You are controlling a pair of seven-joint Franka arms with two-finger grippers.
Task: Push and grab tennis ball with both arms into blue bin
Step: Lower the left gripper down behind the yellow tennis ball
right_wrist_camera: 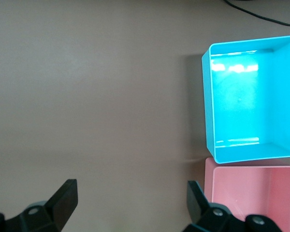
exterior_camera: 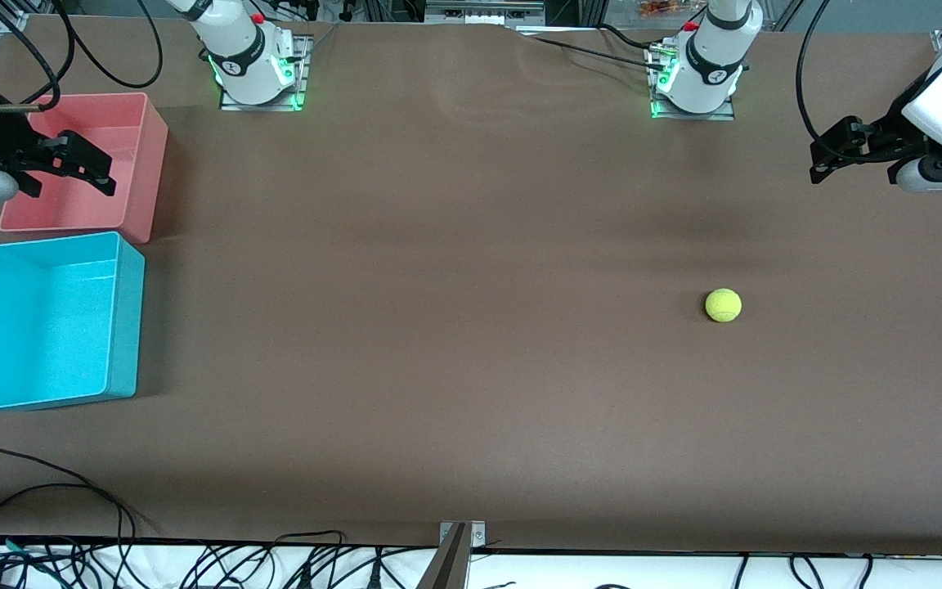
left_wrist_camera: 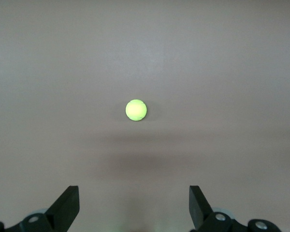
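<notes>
Front view, tennis ball (exterior_camera: 723,305) right of centre on the brown table (exterior_camera: 455,327) (alone), blue bin (exterior_camera: 50,321) at left edge below pink bin (exterior_camera: 87,168), right gripper (exterior_camera: 70,168) upper left, left gripper (exterior_camera: 827,155) upper right, left wrist view, ball mid-frame, jaws apart, right wrist view, 2 bins at right, jaws apart.

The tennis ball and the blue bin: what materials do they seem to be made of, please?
The tennis ball looks covered in matte yellow-green felt: its surface gives no shine and its outline is slightly soft. The blue bin seems to be smooth moulded plastic with a light gloss: bright reflections sit on its inside floor, and its walls are thin and even. Neither can be confirmed by look alone.
</notes>
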